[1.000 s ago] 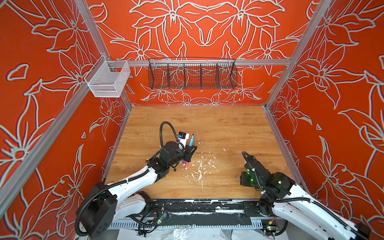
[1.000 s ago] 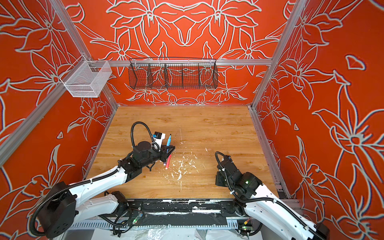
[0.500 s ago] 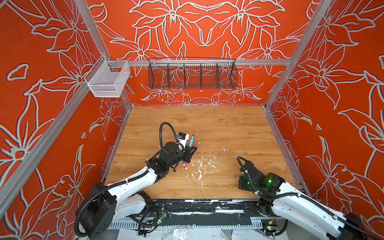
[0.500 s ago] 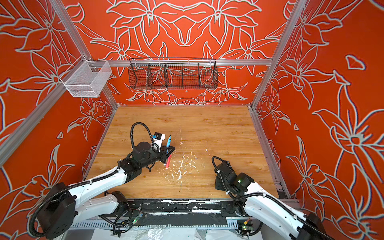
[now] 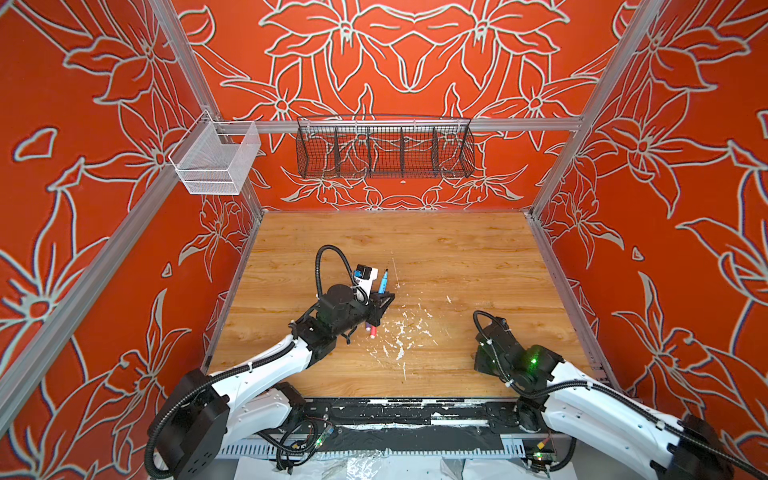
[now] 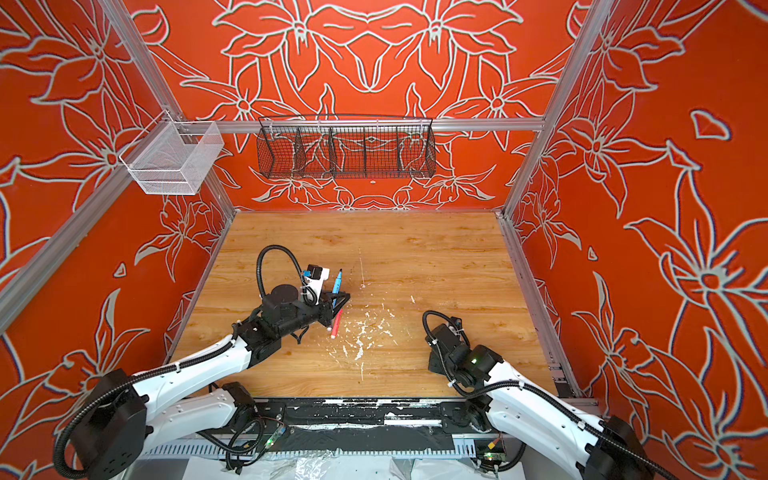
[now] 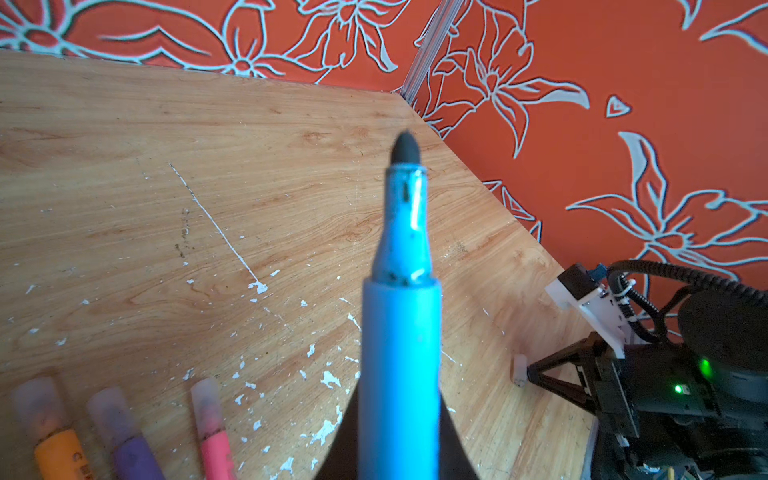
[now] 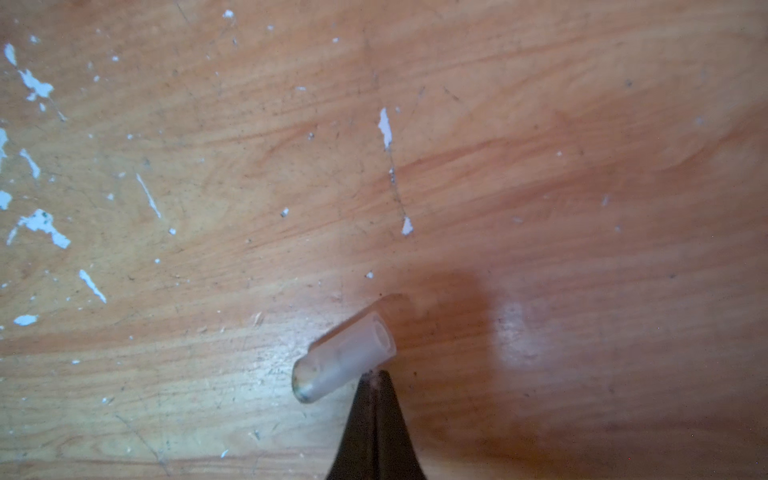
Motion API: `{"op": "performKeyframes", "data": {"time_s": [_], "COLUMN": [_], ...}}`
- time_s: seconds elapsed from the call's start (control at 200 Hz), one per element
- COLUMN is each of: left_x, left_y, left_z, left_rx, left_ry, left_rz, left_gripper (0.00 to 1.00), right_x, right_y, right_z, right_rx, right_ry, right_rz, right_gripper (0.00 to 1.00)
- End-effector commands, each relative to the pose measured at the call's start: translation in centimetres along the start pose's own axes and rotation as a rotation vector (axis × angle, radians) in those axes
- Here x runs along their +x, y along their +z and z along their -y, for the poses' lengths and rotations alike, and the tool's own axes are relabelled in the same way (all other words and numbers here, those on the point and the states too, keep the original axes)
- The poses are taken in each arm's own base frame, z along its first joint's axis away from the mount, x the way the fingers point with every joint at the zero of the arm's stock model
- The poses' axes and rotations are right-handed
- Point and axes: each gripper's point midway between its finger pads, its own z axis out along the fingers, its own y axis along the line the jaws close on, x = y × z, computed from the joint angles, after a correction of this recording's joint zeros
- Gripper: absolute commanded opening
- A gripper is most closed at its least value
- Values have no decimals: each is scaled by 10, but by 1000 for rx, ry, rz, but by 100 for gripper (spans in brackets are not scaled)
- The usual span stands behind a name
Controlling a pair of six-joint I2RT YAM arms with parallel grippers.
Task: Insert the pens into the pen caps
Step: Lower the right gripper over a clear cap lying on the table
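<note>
Jaws on the left gripper (image 7: 399,453) stand narrow, clamped on the barrel of the blue pen (image 7: 399,340); those on the right gripper (image 8: 376,411) are pressed together with no gap.

Much is cut off or covered. The left wrist view shows its own fingers only as two dark wedges at the frame edge. It also crops three capped pens lying side by side on the tabletop (image 7: 124,166) — orange pen (image 7: 58,455), purple pen (image 7: 135,457), pink-red pen (image 7: 216,451) — so only their cloudy-capped ends show. In both top views the left gripper covers most of that row. The pink-red pen's end pokes out on its near side, beside white paint flecks (image 6: 359,345). The right gripper's fingers are hidden under its own wrist in both top views.

The left arm reaches from the near left corner to mid-table and holds the blue pen with its bare dark tip aimed toward the back wall (image 5: 395,62). The right arm sits folded low at the near right, fingers angled down to the wood.

Just at their tips lies a clear cap (image 8: 345,361), its open rim touching them — whether a sliver of rim is pinched cannot be told.
</note>
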Motion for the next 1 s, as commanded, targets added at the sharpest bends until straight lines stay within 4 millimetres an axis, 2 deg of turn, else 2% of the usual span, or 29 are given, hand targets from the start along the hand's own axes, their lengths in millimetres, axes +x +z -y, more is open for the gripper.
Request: {"op": "performKeyframes", "data": {"time_s": [0.0, 0.31, 0.641, 0.871, 0.996], "left_x": [-8, -9, -7, -6, -7], "left_y": [-3, -3, -1, 1, 0], "left_z": [5, 5, 7, 10, 10], "left_rx": [21, 21, 34, 50, 48], "left_ry": [19, 21, 18, 21, 24], "left_rz": [30, 32, 23, 11, 9], "left_gripper": [0, 0, 0, 0, 0], "right_x": [-6, -15, -20, -37, -41], "right_y": [4, 6, 5, -17, -24], "right_z": [4, 8, 3, 1, -8], "right_rx": [23, 54, 42, 47, 5], "right_ry": [34, 37, 9, -11, -24], "right_rz": [48, 94, 110, 165, 170], "right_gripper": [0, 0, 0, 0, 22]}}
